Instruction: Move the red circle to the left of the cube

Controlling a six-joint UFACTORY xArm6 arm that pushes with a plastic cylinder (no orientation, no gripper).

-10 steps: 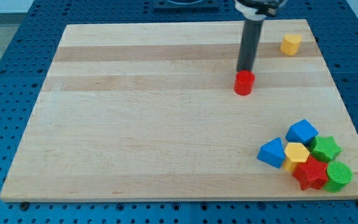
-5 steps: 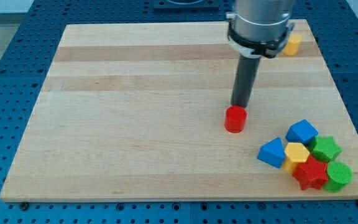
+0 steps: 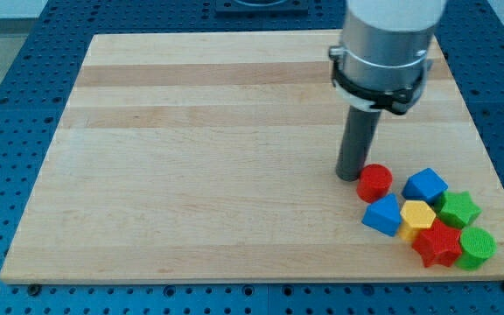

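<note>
Dark rod w/ grey collar above hangs over the right part of the wooden surface [image 3: 191,175]; my tip [image 3: 349,178] sits on the wood, touching or just beside the red circle [image 3: 375,183] on its left side (view's left). No jaws on this rig, only the rod, so there is no open or closed state to tell.

Red circle: short cylinder, upright, just right of my tip, towards the view's bottom right. It stands just above the blue block w/ sloped faces [image 3: 382,215], close to touching it; can't tell if they meet. To its right, just beside it, is the blue cube [image 3: 425,186], so the red circle lies at the view's left of that cube w/ a thin gap or contact, not clear which.

Rest of the cluster, packed tight at bottom right: yellow hexagon-like block [image 3: 418,215] between the two blue ones, green star [image 3: 458,209] right of it, red star [image 3: 437,244] below, green circle [image 3: 477,248] furthest right, against the red star.

Surface is pale wood planks, lying on a blue perforated base [image 3: 7,105].
</note>
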